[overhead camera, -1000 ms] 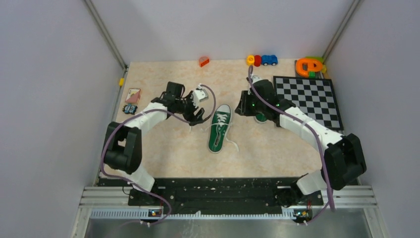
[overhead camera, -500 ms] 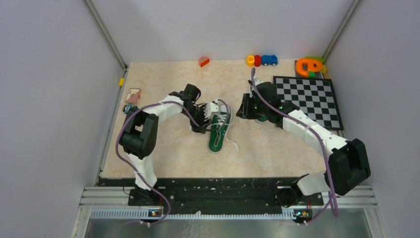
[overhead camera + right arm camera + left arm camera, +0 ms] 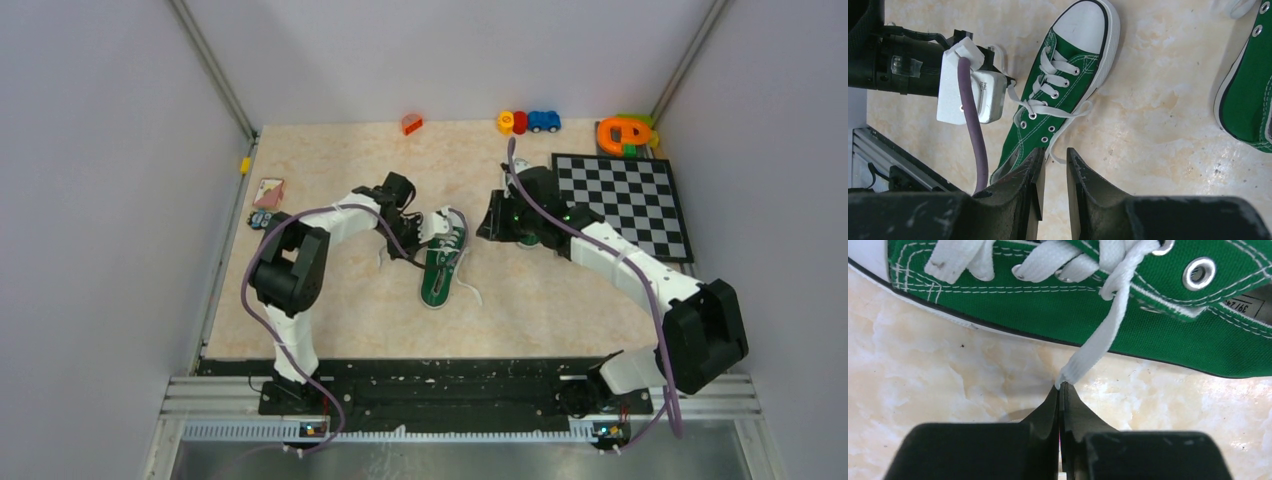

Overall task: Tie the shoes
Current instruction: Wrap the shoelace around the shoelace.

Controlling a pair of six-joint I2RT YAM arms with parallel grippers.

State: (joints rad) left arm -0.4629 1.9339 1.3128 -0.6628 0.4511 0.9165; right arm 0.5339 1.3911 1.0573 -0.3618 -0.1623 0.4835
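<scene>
One green shoe (image 3: 440, 268) with white laces lies mid-table, toe toward the back wall. My left gripper (image 3: 1061, 386) is down beside it, shut partway along the white lace (image 3: 1100, 335) that runs from an upper eyelet. In the top view, the left gripper (image 3: 422, 246) sits against the shoe's left side. The right gripper (image 3: 1054, 155) hovers above the table to the shoe's right, jaws a narrow gap apart with nothing between them. The shoe's other lace end (image 3: 1075, 117) lies loose on the table. The second shoe (image 3: 1248, 95) lies under the right arm.
A checkerboard (image 3: 620, 200) lies at the back right, with an orange toy (image 3: 625, 132) behind it. Toy cars (image 3: 530, 122) and a red block (image 3: 411, 124) sit along the back edge. A small card (image 3: 268, 190) lies at the left edge.
The left arm came down at the shoe's side and its open jaws shut on the lace. The right arm hardly moved; its jaws narrowed slightly.
</scene>
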